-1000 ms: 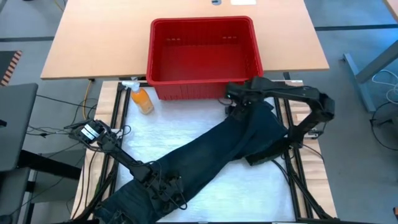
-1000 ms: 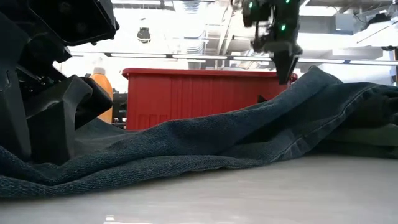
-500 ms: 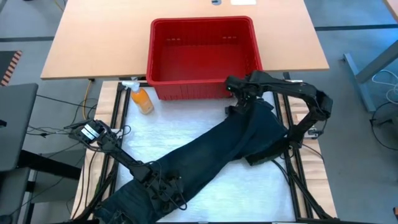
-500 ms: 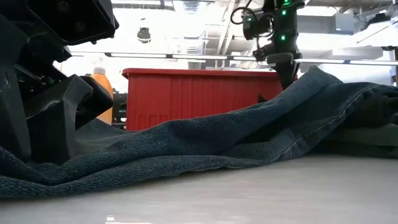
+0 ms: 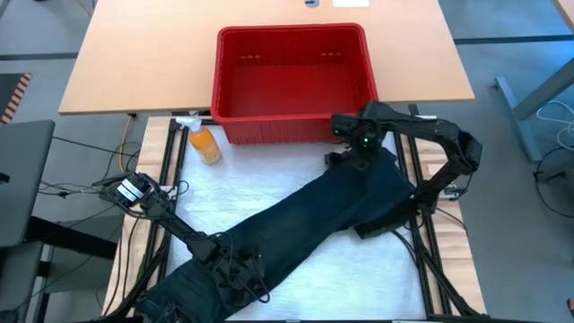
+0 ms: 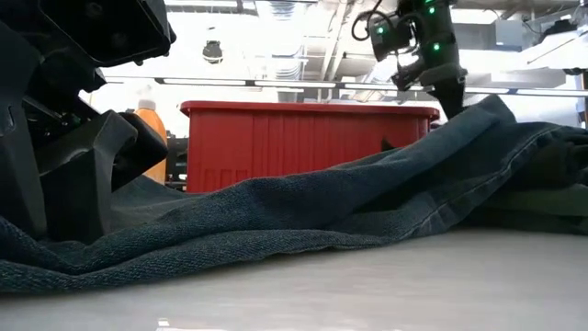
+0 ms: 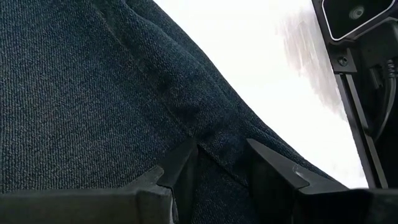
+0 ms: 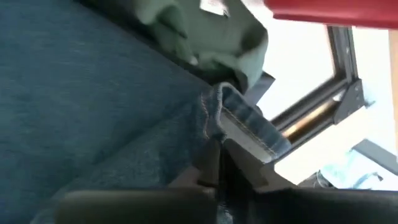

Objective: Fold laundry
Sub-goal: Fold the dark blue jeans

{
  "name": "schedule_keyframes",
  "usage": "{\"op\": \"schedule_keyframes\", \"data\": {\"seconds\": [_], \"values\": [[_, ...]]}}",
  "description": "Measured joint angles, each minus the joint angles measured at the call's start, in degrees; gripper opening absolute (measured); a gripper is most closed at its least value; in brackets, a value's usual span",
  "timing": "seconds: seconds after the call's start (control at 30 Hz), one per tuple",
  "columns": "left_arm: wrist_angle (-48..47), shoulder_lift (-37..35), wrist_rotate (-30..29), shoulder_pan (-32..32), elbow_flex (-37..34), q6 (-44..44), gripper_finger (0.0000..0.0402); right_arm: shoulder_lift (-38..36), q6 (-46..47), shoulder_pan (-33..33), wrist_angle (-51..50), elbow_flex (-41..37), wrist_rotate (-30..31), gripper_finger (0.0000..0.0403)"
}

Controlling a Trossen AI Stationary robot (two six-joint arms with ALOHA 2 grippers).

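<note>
Laundry: dark blue denim jeans (image 5: 309, 220) lie in a diagonal band on the white table (image 5: 260, 179), running from about 7 o'clock up to 2 o'clock in the high view; a pale green garment (image 8: 208, 28) is bunched under the 2 o'clock end.
Basket: the red basket (image 5: 235, 90) stands at 12 o'clock, just past the jeans' upper end, with nothing visible inside it.
Right gripper: the right gripper (image 5: 363, 151) sits at the 2 o'clock end, its fingers pinched together on the hemmed edge (image 8: 249, 121), which is raised off the table.
Left gripper: the left gripper (image 7: 222, 163) rests at the 7 o'clock end, its jaws part closed with a ridge of denim between them, pressing the cloth down.
Handling: thick, heavy and limp, I judge; it should drape and drag across the table, not slide freely.
Where to hold: the stitched hems and seams look the firmest, least slippery places.
Risk: the green garment could be dragged along.
</note>
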Motion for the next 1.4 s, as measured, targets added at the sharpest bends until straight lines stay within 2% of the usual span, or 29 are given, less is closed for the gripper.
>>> {"op": "schedule_keyframes", "data": {"seconds": [0.03,0.1,0.23,0.33,0.5,0.67,0.77,0.9,1.07,1.33,1.4], "values": [[-0.01,0.00,-0.06,0.00,0.00,0.03,0.0128,-0.26,0.32,0.71,0.13,0.00,0.00,0.0045],[0.00,0.00,-0.11,0.00,0.00,-0.01,0.0128,-1.69,1.13,2.19,0.21,-0.02,-1.38,0.0021],[-0.02,0.00,0.06,0.00,0.00,-0.53,0.0128,-4.73,4.67,5.35,0.02,0.00,-5.09,0.0036],[-0.03,0.00,0.65,-0.19,0.00,-0.55,0.0128,-7.32,8.47,8.11,0.08,-0.02,-7.09,0.0031],[-2.25,0.00,4.96,-0.18,0.02,-2.16,0.0128,-12.87,11.52,11.69,0.02,0.00,-7.34,0.0021],[-9.25,-0.38,5.78,-1.19,0.35,-8.69,0.0128,-19.25,16.70,12.37,0.08,-0.24,-7.37,0.0021],[-11.07,-0.42,5.94,-2.14,0.33,-11.31,0.0128,-23.73,19.84,13.87,0.13,-3.76,-8.13,0.0021],[-10.88,-0.35,5.90,-2.89,0.26,-12.37,0.0128,-30.08,22.88,14.74,0.04,-12.77,-12.47,0.0021],[-10.72,-0.31,6.84,-2.41,0.20,-11.82,0.0128,-36.15,25.97,13.97,0.02,-22.74,-12.50,0.0027],[-9.89,-0.27,9.53,-0.94,0.04,-11.89,0.0128,-39.19,24.67,12.48,0.07,-29.56,-13.30,0.0028],[-9.86,-0.26,9.54,-0.94,0.04,-12.11,0.0128,-39.05,24.36,11.36,0.13,-29.94,-11.43,0.0033]]}}
